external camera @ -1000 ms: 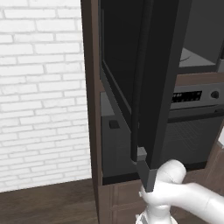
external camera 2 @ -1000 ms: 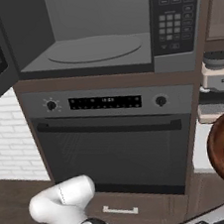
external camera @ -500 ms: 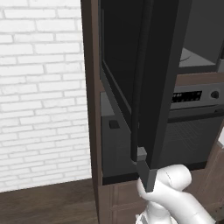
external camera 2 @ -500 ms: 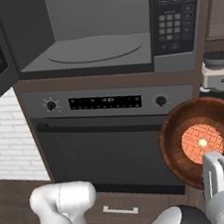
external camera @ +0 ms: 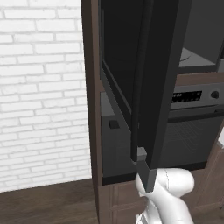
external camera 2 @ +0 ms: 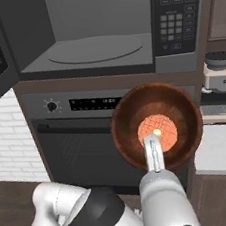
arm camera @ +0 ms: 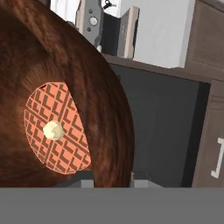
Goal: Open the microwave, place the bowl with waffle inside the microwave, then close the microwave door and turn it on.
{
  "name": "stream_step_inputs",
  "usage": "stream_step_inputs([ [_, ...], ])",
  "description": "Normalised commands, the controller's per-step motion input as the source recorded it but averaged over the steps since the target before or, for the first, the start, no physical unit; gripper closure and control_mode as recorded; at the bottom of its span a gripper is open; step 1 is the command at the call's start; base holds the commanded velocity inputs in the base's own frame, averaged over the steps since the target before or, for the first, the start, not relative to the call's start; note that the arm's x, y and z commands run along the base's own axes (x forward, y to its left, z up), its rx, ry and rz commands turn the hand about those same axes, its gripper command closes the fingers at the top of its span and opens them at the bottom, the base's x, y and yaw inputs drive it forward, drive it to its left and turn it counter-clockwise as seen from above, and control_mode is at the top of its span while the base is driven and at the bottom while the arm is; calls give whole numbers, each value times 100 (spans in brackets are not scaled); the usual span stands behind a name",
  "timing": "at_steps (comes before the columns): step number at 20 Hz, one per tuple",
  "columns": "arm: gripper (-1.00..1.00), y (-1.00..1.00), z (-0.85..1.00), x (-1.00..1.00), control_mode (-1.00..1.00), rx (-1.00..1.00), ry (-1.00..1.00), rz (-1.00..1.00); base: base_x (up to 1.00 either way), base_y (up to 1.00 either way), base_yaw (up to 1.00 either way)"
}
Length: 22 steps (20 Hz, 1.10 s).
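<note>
One bowl, brown, wood-grained, carried in front of the oven and below the open microwave. Contents: round waffle with a pale pat at its centre, lying flat on the bowl's floor. Bowl sits tilted, its open top tipped toward the robot.

Gripper: clenched on the bowl's near rim, one pale finger lying over the lip into the bowl. In the hand view the rim fills the left side, waffle close under the camera.

Microwave door: swung fully out to the left, seen edge-on in the left base view, leaving the cavity and its turntable plate unobstructed for loading. Keypad panel at right of the cavity, needed for the last step.

Change since a second ago: bowl was low at the right edge of the right base view; it now stands higher and nearer the centre, under the cavity mouth. Door, oven and camera positions unchanged.

Stage, judged: door open; bowl not yet inside; lift and insertion remain.
</note>
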Motion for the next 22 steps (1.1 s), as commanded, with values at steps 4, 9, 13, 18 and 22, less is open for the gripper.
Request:
stream_step_inputs([
  [4,100,94,23,34,-100,-1,0,-2,0,0,0],
  [9,100,78,39,28,-100,0,-6,-3,0,0,0],
  [13,100,64,50,15,-100,0,-3,0,0,0,0],
  [18,100,57,52,3,-100,-3,0,5,0,0,0],
  [22,100,61,56,0,-100,-6,0,2,0,0,0],
])
